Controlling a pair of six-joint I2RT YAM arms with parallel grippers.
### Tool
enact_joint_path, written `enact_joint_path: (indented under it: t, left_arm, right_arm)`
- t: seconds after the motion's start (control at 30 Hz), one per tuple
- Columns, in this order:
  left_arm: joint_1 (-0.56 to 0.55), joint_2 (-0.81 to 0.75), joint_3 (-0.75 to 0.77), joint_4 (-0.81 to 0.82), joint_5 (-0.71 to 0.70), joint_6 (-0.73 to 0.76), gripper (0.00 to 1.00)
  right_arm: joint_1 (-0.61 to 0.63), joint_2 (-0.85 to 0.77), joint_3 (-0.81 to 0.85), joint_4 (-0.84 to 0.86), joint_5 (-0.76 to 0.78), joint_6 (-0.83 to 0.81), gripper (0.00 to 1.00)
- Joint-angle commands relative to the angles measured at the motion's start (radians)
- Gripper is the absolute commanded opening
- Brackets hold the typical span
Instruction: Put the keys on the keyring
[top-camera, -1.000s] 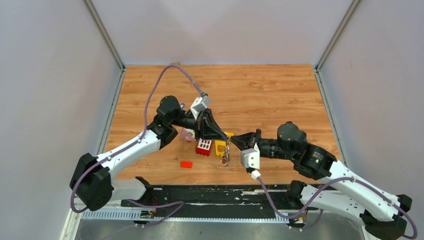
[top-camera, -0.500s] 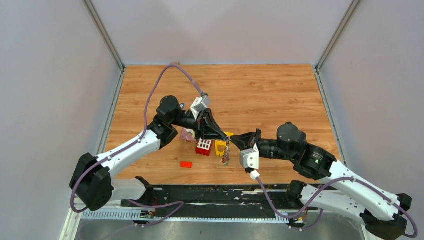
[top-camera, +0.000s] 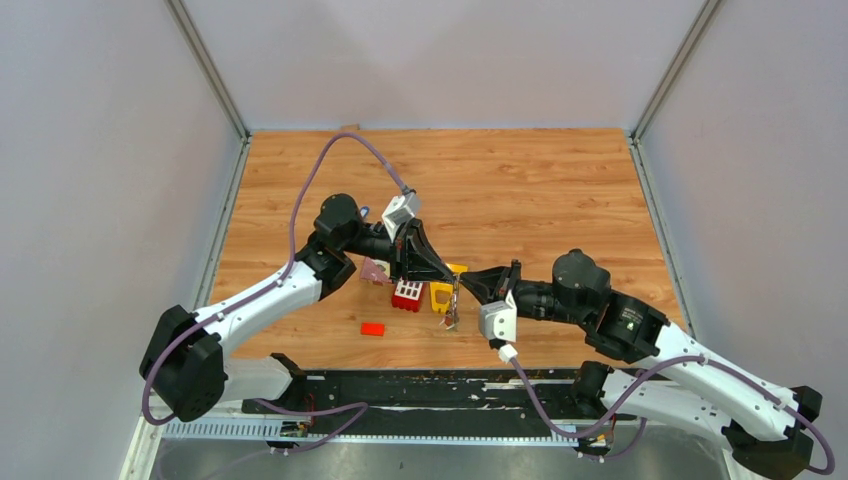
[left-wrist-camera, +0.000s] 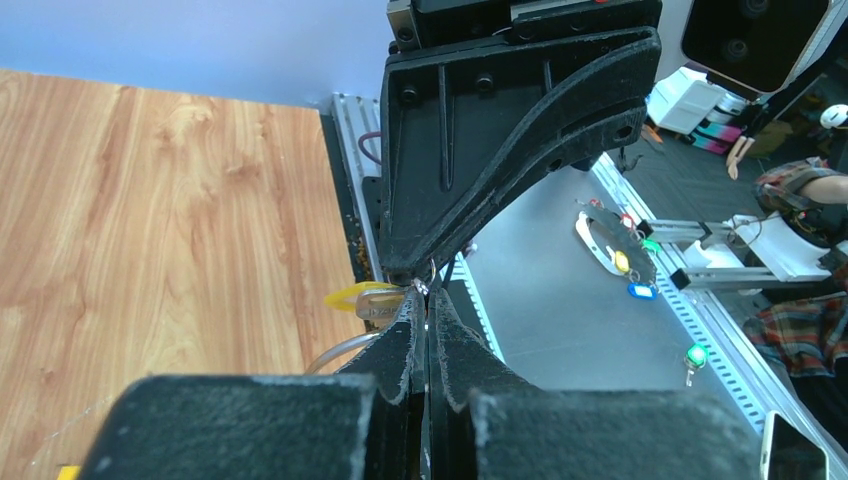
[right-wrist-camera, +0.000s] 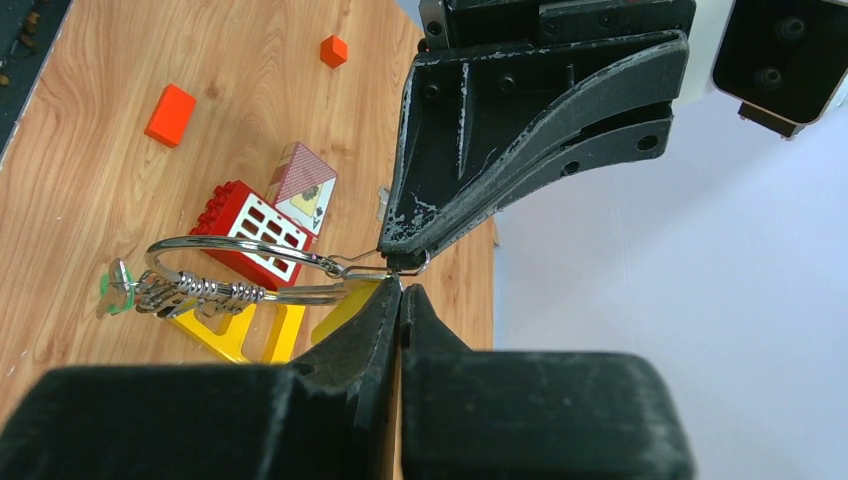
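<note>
My two grippers meet tip to tip above the middle of the table. The left gripper is shut on a small loop of the keyring, a thin silver wire ring hanging between the tips. The right gripper is shut on the keyring's thin silver wire. The left wrist view shows a yellow-headed key at the tips. A coiled chain with a green-headed key dangles from the ring. A small bunch hangs low.
Under the grippers stand a red brick, a yellow triangular frame and a pink block. A small red block lies nearer the front edge. Off the table, more tagged keys lie on a grey surface.
The right arm's elbow has shifted slightly left and lower. Both grippers stay shut at the same spot with the ring hanging between them.
</note>
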Motion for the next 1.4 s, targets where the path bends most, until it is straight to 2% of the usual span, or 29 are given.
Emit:
enact_joint_path:
  t: [0.0,0.27,0.47,1.0,1.37]
  left_arm:
    - [-0.028,-0.003,0.001,0.098,0.01,-0.057,0.0]
    - [-0.028,0.015,-0.014,0.248,-0.002,-0.182,0.0]
    - [-0.028,0.019,-0.021,0.266,-0.005,-0.195,0.0]
    - [-0.028,0.006,-0.004,-0.014,-0.01,0.033,0.0]
    - [-0.028,0.013,0.012,-0.089,-0.013,0.085,0.0]
  right_arm:
    - [0.013,0.0,-0.01,0.136,0.035,-0.027,0.0]
    - [0.041,0.005,-0.062,0.21,0.092,-0.045,0.0]
    - [0.046,-0.004,-0.067,0.23,0.113,-0.031,0.0]
    - [0.046,-0.031,-0.032,0.189,0.137,-0.022,0.0]
    - [0.044,-0.058,-0.009,0.145,0.152,-0.053,0.0]
